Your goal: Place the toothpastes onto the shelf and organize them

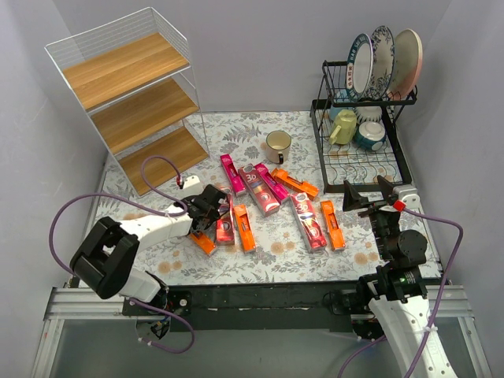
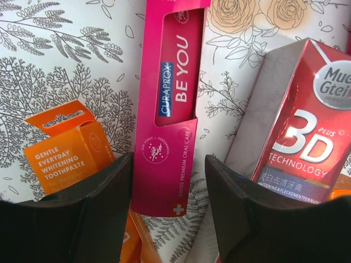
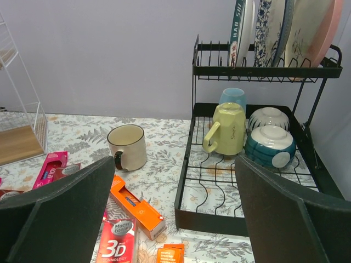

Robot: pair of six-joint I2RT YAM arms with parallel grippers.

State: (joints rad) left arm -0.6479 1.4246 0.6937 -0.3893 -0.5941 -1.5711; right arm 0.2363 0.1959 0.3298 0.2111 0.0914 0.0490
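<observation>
Several toothpastes lie scattered on the floral cloth: orange ones (image 1: 244, 228), pink ones (image 1: 232, 173) and dark red "3D" ones (image 1: 309, 222). The shelf (image 1: 134, 102) stands at the back left with bare wooden boards. My left gripper (image 1: 214, 211) is low over the left cluster. In the left wrist view its jaws (image 2: 169, 164) straddle the near end of a pink carton (image 2: 170, 109); the left finger touches it and cloth shows beside the right finger. An orange carton (image 2: 66, 159) and a "3D" carton (image 2: 307, 148) flank it. My right gripper (image 1: 368, 193) (image 3: 174, 164) hangs open, holding nothing.
A cream mug (image 1: 277, 143) stands behind the cartons. The black dish rack (image 1: 319, 150) at the back right holds plates, bowls and cups. Grey walls close in both sides.
</observation>
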